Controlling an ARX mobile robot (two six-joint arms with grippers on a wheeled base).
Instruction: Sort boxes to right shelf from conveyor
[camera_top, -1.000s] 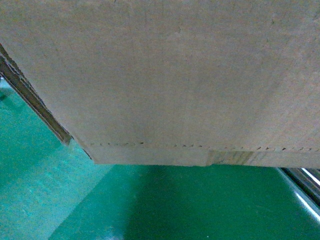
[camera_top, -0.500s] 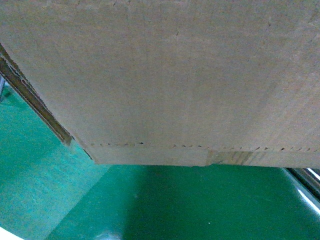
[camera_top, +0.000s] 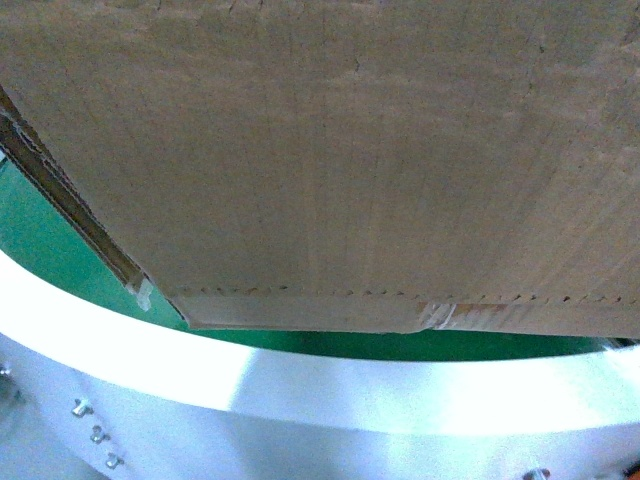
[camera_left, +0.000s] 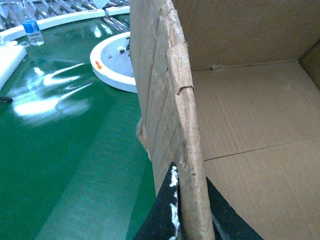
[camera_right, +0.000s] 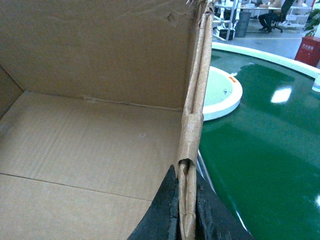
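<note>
The cardboard box (camera_top: 330, 150) fills most of the head view, its brown side wall close to the camera and its bottom edge with a strip of tape hanging above the conveyor (camera_top: 300, 385), whose white metal rim with bolts curves across the lower part of the view; a sliver of green belt shows between rim and box. The box appears lifted clear of the belt, though contact cannot be confirmed.

In the left wrist view, the left hand (camera_left: 187, 210) is closed on the box's ragged left wall, 1 dark finger on the outside and 1 inside. The green belt lies beside it, with a white round hub (camera_left: 112, 62) and a water bottle (camera_left: 31, 27) further off.

In the right wrist view, the right hand (camera_right: 186, 212) pinches the opposite torn wall the same way, with dark fingers on both faces. The box interior is bare corrugated board with a centre seam.
</note>
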